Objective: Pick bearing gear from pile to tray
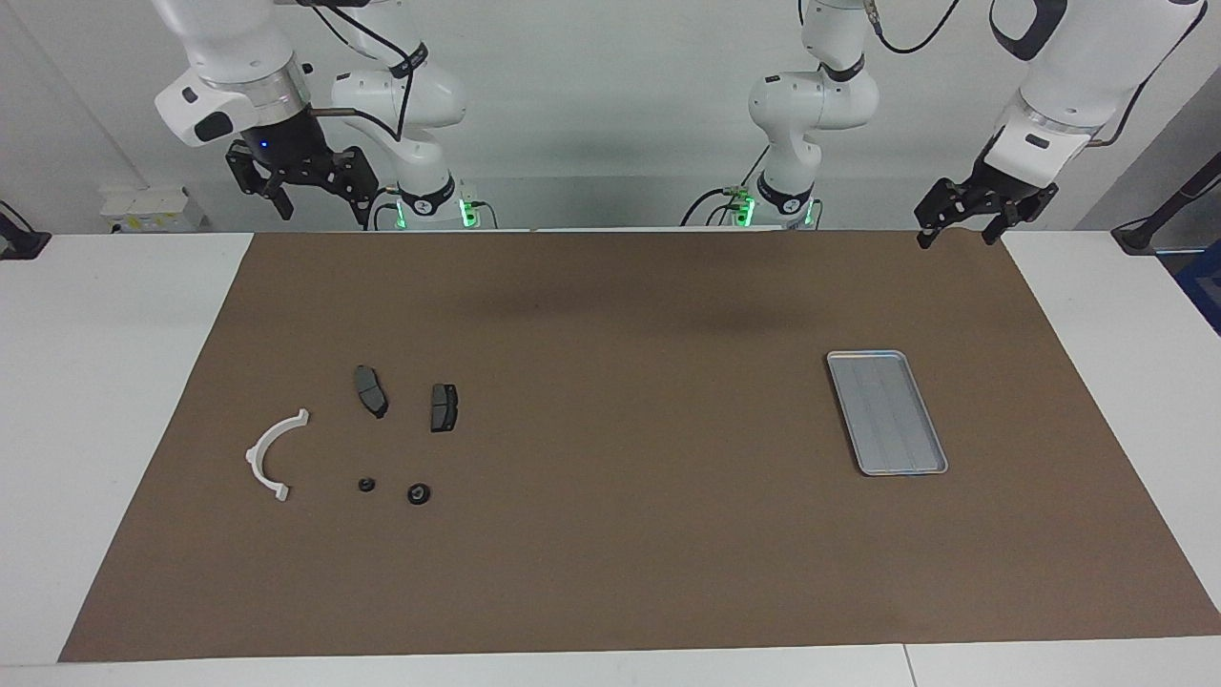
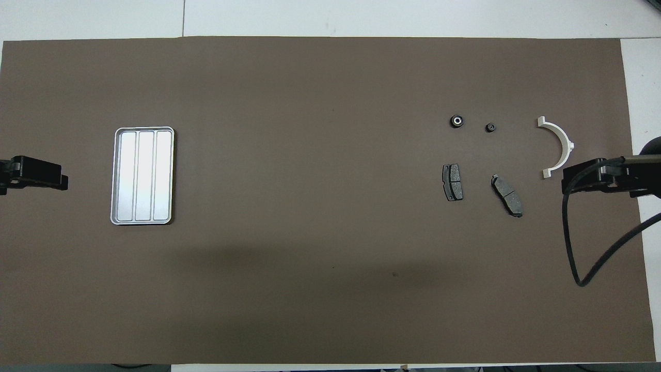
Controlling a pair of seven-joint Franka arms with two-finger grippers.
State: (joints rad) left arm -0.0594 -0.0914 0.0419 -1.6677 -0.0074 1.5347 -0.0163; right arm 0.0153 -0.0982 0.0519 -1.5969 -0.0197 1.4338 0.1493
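The pile lies on the brown mat toward the right arm's end: a white curved arc [image 1: 274, 453] [image 2: 559, 145], two dark grey brake pads [image 1: 370, 390] [image 1: 444, 407], and two small black round pieces [image 1: 365, 485] [image 1: 418, 493]. The larger round piece [image 2: 457, 121] has a pale centre; the smaller [image 2: 490, 127] lies beside it. The silver ridged tray [image 1: 886, 411] [image 2: 142, 175] lies empty toward the left arm's end. My right gripper [image 1: 324, 205] [image 2: 565, 178] hangs open and empty, high over the mat's edge near its base. My left gripper [image 1: 958, 237] [image 2: 62, 181] hangs open and empty, high over the mat's edge.
The brown mat [image 1: 610, 534] covers most of the white table [image 1: 114, 382]. A black cable [image 2: 583, 268] loops down from the right arm over the mat's edge.
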